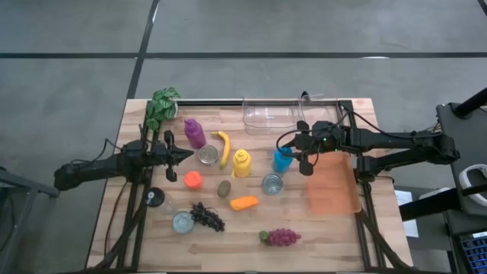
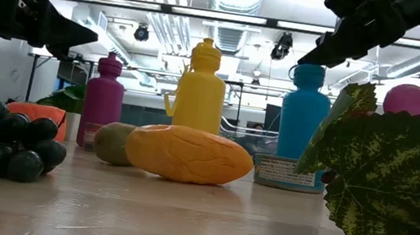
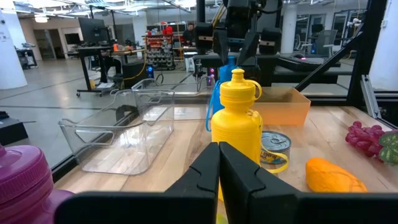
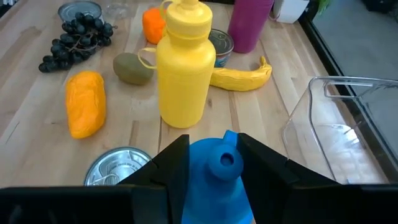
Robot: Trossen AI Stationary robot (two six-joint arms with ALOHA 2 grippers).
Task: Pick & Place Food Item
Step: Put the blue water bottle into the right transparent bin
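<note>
Food lies among bottles and cans on the wooden table: a banana (image 1: 223, 148), a kiwi (image 1: 224, 188), an orange oval fruit (image 1: 243, 202), a small orange (image 1: 192, 180), dark grapes (image 1: 208, 216) and pink grapes (image 1: 280, 237). My right gripper (image 4: 214, 168) is open and hangs over the blue bottle (image 1: 281, 160). Its fingers stand on either side of the bottle's cap (image 4: 225, 158). In the low view it reaches down to the cap. My left gripper (image 3: 219, 171) is shut and hovers near the purple bottle (image 1: 194, 133), pointing toward the yellow bottle (image 3: 236, 124).
A clear plastic bin (image 1: 270, 114) stands at the far edge and an orange tray (image 1: 332, 186) at the right. Cans sit among the fruit, and a fake plant (image 1: 161, 106) in the far left corner. Bare wood lies along the near edge.
</note>
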